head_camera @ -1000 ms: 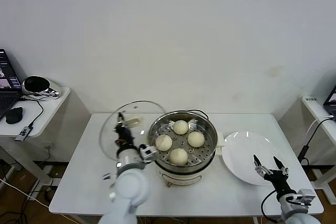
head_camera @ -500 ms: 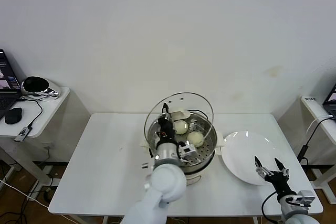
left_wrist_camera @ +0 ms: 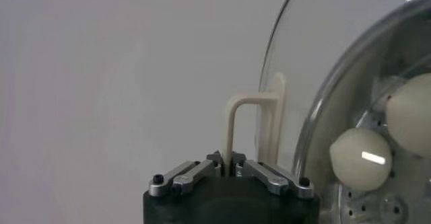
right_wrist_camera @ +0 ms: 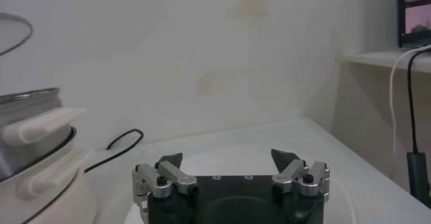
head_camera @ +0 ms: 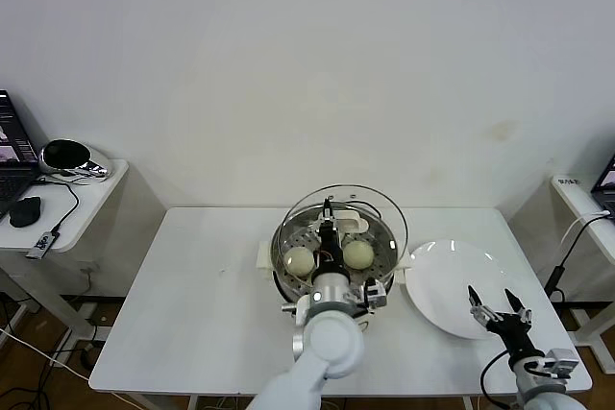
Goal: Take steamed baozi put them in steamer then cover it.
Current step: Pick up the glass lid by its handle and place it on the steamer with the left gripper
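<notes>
The steamer (head_camera: 264, 255) stands mid-table with steamed baozi on its perforated tray; two buns (head_camera: 300, 259) (head_camera: 358, 253) show, and my left arm hides the rest. My left gripper (head_camera: 329, 214) is shut on the cream handle (left_wrist_camera: 232, 121) of the round glass lid (head_camera: 377, 223), which it holds tilted just above the pot. In the left wrist view the lid's glass (left_wrist_camera: 316, 57) rises beside the steamer's tray (left_wrist_camera: 384, 208), where two baozi (left_wrist_camera: 361, 168) lie. My right gripper (head_camera: 498, 312) hangs open over the near edge of the white plate (head_camera: 444, 280), with nothing between its fingers (right_wrist_camera: 229, 158).
A black cable (right_wrist_camera: 118, 148) runs behind the steamer. A side desk (head_camera: 58, 204) with a laptop, mouse and headset stands at the far left, and a shelf (head_camera: 581, 194) at the far right. The bare white tabletop (head_camera: 192, 314) stretches left of the steamer.
My left gripper has carried the glass lid from the table's left side rightwards to above the steamer. The right gripper has stayed in place.
</notes>
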Controlling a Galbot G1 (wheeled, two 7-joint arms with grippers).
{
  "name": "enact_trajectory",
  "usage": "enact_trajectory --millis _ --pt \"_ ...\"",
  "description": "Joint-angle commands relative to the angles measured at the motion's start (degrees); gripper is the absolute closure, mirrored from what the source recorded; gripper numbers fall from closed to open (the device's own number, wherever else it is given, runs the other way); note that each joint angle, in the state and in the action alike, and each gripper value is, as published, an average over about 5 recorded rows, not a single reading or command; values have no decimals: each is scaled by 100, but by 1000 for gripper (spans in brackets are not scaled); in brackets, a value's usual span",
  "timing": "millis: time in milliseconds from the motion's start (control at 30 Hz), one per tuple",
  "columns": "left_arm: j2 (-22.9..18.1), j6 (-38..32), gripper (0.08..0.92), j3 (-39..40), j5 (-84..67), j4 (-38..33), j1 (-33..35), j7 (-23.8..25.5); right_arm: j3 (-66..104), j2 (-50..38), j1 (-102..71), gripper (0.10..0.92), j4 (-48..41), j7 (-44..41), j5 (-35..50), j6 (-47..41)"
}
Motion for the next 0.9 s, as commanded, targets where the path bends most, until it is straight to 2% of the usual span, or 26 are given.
enact_trajectory --millis 33,700,900 --pt "-29 250 856 86 974 346 -53 657 2 0 11 203 -16 -3 -8 7" --pt "-30 248 856 0 824 379 -16 875 2 -23 12 203 -49 -12 -8 39" --pt "-40 243 856 -2 753 418 -34 796 -13 -12 23 203 -68 -22 -41 76"
